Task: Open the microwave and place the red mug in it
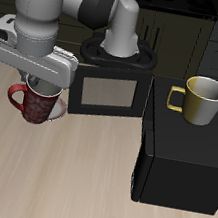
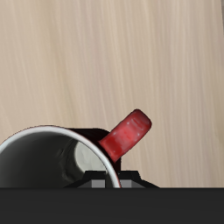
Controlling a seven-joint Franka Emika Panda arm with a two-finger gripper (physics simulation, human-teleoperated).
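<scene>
Two mugs in play: the red mug [image 1: 37,102] is held above the surface [image 1: 57,183] beside the microwave's [image 1: 179,154] swung-open door [image 1: 108,93], the pincer [image 1: 42,85] on its rim (grip state: holding). A yellow mug [image 1: 202,101] rides atop the microwave.

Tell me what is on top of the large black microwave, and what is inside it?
A yellow mug with a loop handle stands upright on top of the black microwave. Its door is swung open, but the cavity faces away, so the inside cannot be seen.
</scene>
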